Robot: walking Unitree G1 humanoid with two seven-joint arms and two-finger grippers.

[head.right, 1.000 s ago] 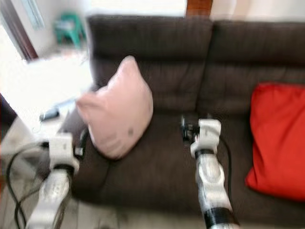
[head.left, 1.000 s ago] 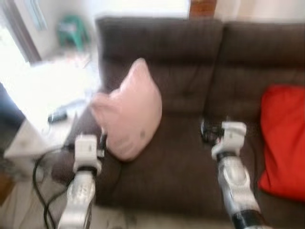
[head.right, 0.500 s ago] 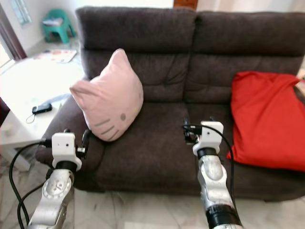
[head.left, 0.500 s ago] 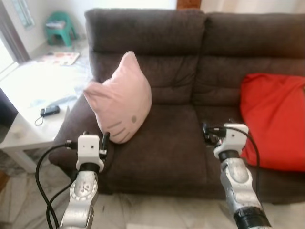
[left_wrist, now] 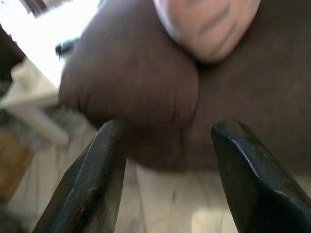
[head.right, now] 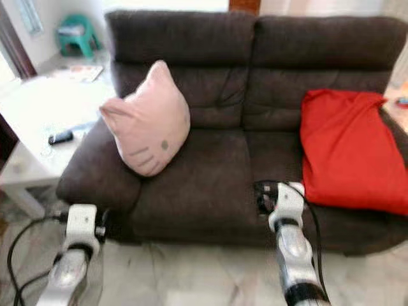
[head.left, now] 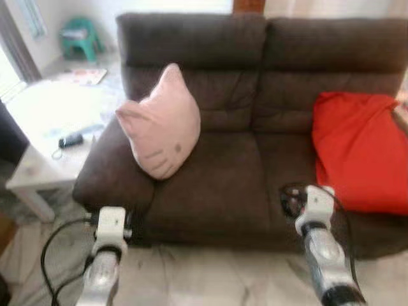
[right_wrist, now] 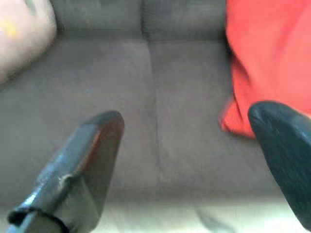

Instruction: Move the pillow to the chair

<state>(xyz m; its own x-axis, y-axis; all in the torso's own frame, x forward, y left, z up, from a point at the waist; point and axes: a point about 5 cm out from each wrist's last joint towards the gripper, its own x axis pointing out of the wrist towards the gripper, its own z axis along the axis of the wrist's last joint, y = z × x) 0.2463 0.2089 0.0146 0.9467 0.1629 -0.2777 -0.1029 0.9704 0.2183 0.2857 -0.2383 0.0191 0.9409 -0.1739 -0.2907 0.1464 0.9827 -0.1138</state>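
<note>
Dark brown two-seat fabric sofa point(head.left: 255, 127) fills the scene ahead of you; a large red cushion point(head.left: 360, 153) slumps against its right end, and a white low counter point(head.left: 51, 127) stands just beside its left arm with a small dark handset point(head.left: 70, 139) on it. The pale pink cat-face pillow point(head.left: 160, 124), two pointed ears up, stitched whiskers and a small nose patch showing, leans upright in the sofa's left corner against backrest and armrest. It looks soft and bulky, so I judge a two-sided squeeze would hold better than a one-corner pinch. Both arms are low in front of the seat edge, well apart from the pillow. Left gripper point(left_wrist: 167, 165): jaws spread wide, nothing held. Right gripper point(right_wrist: 194, 160): jaws spread wide, nothing held, aimed at bare seat. Draw both arms back and leave the pillow resting on the sofa. A teal plastic stool point(head.left: 80, 37) sits far back left; whether it is the target chair, you cannot tell.
</note>
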